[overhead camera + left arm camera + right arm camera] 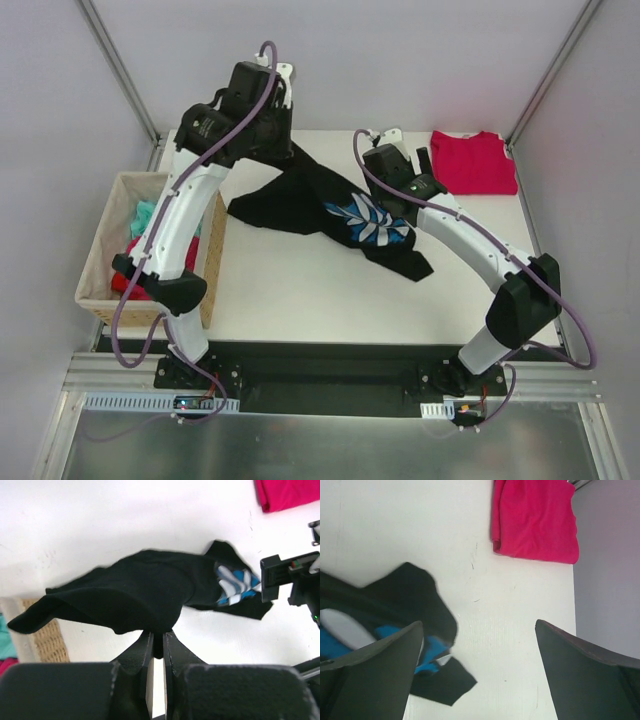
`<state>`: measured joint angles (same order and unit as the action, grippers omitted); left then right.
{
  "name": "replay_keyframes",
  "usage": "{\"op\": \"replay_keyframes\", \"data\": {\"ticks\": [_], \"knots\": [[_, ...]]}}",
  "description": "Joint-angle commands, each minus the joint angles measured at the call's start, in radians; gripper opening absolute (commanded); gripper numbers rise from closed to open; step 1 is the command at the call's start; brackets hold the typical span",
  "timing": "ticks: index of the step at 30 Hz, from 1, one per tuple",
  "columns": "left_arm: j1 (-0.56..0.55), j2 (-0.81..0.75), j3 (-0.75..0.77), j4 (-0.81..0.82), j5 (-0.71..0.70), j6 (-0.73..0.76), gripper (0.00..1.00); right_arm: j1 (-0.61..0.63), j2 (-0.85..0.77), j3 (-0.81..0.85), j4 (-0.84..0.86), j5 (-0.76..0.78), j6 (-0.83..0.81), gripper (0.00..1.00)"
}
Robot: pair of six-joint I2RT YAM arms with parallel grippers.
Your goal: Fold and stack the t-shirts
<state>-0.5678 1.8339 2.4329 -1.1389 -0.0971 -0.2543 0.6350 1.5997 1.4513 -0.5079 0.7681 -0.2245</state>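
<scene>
left gripper [157, 639] pinches black t-shirt [135, 595] edge, raised; right gripper [477, 630] spread, empty.
Risk: thin pinch may slip, so cloth drops bunched.

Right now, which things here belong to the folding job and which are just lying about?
Job: black t-shirt, pinched by the left gripper; red t-shirt, far right corner; woven basket, with teal and red cloth inside.
Lying about: nothing.

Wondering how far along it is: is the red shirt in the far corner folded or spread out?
Folded: the red shirt lies as a compact rectangle, its edge doubled over in the right wrist view.
</scene>
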Motion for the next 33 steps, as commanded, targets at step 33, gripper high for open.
{"op": "replay_keyframes", "data": {"ticks": [33], "knots": [[-0.155, -0.062, 0.141, 0.556, 0.617, 0.053, 0.01, -0.07, -0.197, -0.061, 0.107, 0.186, 0.057, 0.99]]}}
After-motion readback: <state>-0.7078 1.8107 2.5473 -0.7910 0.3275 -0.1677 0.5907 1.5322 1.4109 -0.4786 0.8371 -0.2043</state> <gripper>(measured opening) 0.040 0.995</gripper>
